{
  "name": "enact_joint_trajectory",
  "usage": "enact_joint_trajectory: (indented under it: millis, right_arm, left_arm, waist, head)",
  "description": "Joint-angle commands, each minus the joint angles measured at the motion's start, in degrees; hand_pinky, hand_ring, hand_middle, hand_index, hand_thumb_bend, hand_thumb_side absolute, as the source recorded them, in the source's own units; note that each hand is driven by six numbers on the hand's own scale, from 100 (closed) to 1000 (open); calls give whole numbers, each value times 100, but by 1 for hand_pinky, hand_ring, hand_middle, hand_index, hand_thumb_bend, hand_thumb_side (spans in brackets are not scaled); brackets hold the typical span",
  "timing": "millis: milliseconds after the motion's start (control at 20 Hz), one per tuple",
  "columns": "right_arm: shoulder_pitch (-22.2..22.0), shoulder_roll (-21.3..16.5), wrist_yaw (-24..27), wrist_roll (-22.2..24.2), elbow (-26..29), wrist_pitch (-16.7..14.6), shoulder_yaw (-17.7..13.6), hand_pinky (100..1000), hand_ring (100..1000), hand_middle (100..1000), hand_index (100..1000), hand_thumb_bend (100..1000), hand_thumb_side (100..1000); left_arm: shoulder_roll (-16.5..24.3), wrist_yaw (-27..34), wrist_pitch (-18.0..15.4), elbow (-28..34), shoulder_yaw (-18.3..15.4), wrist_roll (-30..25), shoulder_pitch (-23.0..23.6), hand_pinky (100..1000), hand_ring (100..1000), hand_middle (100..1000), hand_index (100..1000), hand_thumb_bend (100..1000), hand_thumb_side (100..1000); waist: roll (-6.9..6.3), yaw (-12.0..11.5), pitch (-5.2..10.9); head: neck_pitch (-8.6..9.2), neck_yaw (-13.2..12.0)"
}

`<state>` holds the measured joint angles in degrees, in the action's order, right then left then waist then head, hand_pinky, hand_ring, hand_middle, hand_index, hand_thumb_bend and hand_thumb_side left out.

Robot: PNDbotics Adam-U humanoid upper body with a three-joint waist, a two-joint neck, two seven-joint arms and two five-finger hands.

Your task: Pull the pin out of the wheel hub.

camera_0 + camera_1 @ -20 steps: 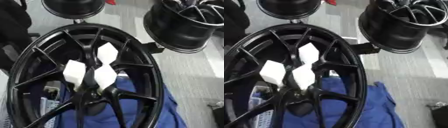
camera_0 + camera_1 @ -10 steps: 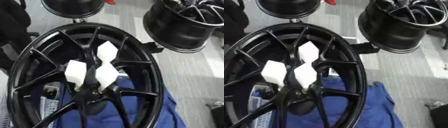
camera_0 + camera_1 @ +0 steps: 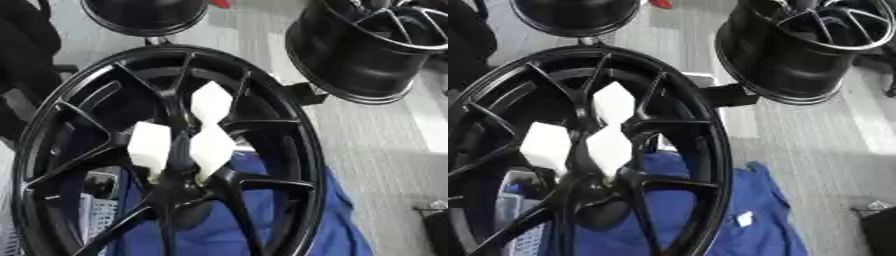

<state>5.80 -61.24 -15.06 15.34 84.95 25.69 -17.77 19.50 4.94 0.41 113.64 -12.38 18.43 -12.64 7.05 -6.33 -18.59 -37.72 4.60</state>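
A large black wheel hub (image 3: 297, 145) fills the left and middle of both views, leaning with its spokes toward me. Its centre (image 3: 179, 187) sits low in the picture. Three white blocky shapes (image 3: 211, 102) (image 3: 149, 147) (image 3: 212, 147) show in front of the spokes just above the centre. I cannot make out which part is the pin. Neither of my hands shows in either view.
A blue cloth (image 3: 745, 210) lies under and behind the hub. A second black wheel (image 3: 350, 55) stands at the upper right and a third (image 3: 144, 15) at the top. A black mass (image 3: 26, 60) fills the left edge. Grey floor (image 3: 385, 150) lies to the right.
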Motion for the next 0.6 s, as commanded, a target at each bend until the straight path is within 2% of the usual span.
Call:
enact_joint_trajectory:
  millis: [50, 200, 300, 350, 400, 600]
  right_arm:
    - [100, -182, 1, -308, 134, 17, -145, 885, 808, 757, 825, 194, 100]
    - [179, -210, 82, -605, 369, -14, -109, 879, 780, 712, 796, 102, 170]
    - [226, -245, 143, -656, 592, -62, -26, 883, 779, 711, 795, 100, 191]
    - [241, -258, 143, -640, 714, -76, 17, 887, 780, 711, 794, 137, 211]
    - [247, -269, 120, -605, 851, -89, 66, 891, 783, 715, 795, 100, 193]
    - [228, -317, -69, -260, 1463, -170, 286, 906, 794, 725, 790, 126, 206]
  left_arm:
    - [57, 4, 1, 95, -35, 1, -29, 796, 615, 612, 809, 143, 482]
    - [63, 5, -1, 95, -30, -2, -24, 795, 615, 612, 809, 143, 478]
    - [68, 11, -7, 95, -22, -8, -32, 795, 615, 612, 808, 143, 477]
    - [69, 13, -9, 95, -19, -13, -33, 796, 615, 612, 808, 142, 477]
    - [67, 14, -9, 95, -18, -14, -33, 795, 614, 612, 808, 142, 477]
    - [57, 24, -5, 95, -8, -14, -40, 795, 614, 612, 808, 140, 475]
  waist:
    - [-38, 9, 99]
    - [-60, 0, 115]
    - [-77, -10, 121]
    - [-86, -15, 121]
    - [-95, -22, 119]
    - [-149, -46, 97]
  head:
    - [2, 28]
    - [-14, 51]
    - [-31, 72]
    - [-35, 82]
    - [-38, 92]
    - [-76, 115]
